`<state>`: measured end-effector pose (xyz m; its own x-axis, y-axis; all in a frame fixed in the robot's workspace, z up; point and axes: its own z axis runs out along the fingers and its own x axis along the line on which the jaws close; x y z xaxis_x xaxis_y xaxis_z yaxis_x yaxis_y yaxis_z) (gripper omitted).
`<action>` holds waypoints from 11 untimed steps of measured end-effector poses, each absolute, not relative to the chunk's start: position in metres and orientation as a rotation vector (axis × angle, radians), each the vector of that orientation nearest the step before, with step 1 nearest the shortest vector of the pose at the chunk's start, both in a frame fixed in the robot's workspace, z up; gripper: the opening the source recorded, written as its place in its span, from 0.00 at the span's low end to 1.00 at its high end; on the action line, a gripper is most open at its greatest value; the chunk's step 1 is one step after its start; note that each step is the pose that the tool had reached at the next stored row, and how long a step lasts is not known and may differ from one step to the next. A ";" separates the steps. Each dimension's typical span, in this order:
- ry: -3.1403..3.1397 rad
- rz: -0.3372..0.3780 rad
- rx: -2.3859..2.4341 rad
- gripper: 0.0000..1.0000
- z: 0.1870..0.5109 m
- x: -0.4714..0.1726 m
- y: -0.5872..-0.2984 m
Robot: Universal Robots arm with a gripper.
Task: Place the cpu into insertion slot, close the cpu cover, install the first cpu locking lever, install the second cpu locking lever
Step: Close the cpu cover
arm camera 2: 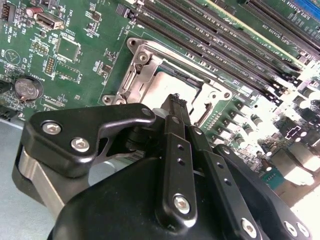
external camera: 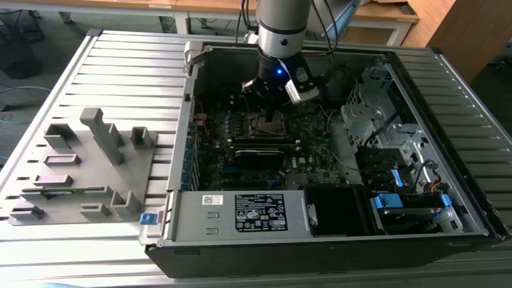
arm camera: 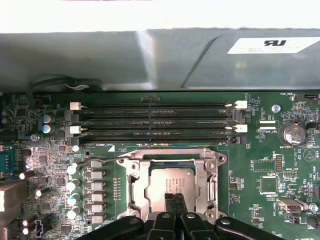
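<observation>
Gripper [arm camera: 174, 198] jaws clenching together, grasping nothing, tips hanging directly over the cpu [arm camera: 172, 181]. Cpu sitting in the insertion slot [external camera: 268, 126], cpu cover [arm camera: 134, 186] seemingly lying flat around it.

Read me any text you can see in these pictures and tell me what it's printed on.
Power supply label: print too small to read.
White sticker: logo mark, a backwards R beside a U.
Motherboard lettering: "BATTERY", the rest mostly too small to read.
Markings on the cpu: blurred.
</observation>
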<state>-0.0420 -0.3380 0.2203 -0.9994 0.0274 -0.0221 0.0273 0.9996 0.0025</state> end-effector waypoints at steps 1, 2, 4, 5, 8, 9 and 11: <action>3.119 0.003 0.043 0.11 0.221 -0.042 -0.338; 3.119 0.003 0.043 0.11 0.222 -0.042 -0.338; 3.119 0.004 0.043 0.11 0.223 -0.042 -0.338; 3.119 0.004 0.043 0.11 0.223 -0.042 -0.338; 3.119 0.004 0.043 0.11 0.223 -0.042 -0.338; 3.119 0.004 0.043 0.11 0.223 -0.042 -0.338; 3.119 0.003 0.043 0.11 0.224 -0.042 -0.338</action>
